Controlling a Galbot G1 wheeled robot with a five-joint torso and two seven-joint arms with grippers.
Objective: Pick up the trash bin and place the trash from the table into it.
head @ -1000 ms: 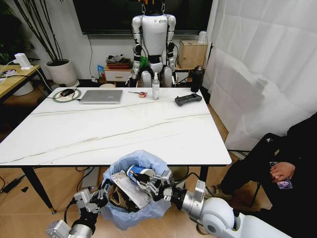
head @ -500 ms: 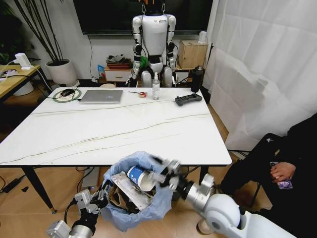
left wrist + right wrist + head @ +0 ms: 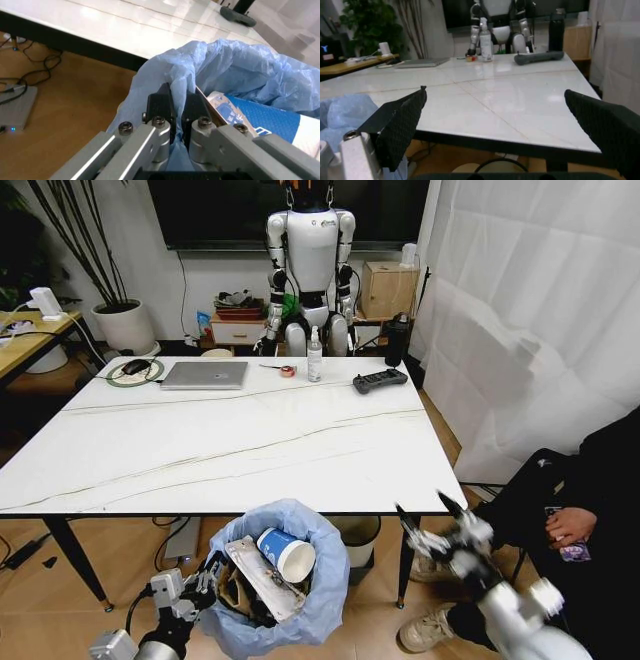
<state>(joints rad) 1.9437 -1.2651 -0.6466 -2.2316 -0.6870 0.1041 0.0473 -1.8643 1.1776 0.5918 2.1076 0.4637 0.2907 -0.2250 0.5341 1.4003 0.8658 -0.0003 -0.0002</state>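
Note:
The trash bin point(image 3: 322, 595), lined with a light-blue bag, hangs below the table's point(image 3: 250, 442) front edge. My left gripper point(image 3: 208, 575) is shut on the bag's rim; in the left wrist view its fingers point(image 3: 164, 107) pinch the blue plastic point(image 3: 235, 71). Trash lies inside the bin: a blue-and-white paper cup point(image 3: 287, 553), a flat white packet point(image 3: 260, 568) and brown cardboard point(image 3: 234, 588). The cup point(image 3: 272, 122) also shows in the left wrist view. My right gripper point(image 3: 429, 513) is open and empty, right of the bin near the table's front right corner. Seen from its own wrist, the right gripper point(image 3: 505, 112) faces the table point(image 3: 485, 101).
On the table's far side lie a laptop point(image 3: 205, 374), a black controller point(image 3: 380, 380) and a spray bottle point(image 3: 315, 355). A whitish bin with a black rim point(image 3: 357, 532) stands under the table. A person point(image 3: 585, 510) sits at the right. A white humanoid robot point(image 3: 310, 260) stands behind.
My right gripper let go of the paper cup inside the bin, pulled out to the right and stands open. The cup now rests in the bin.

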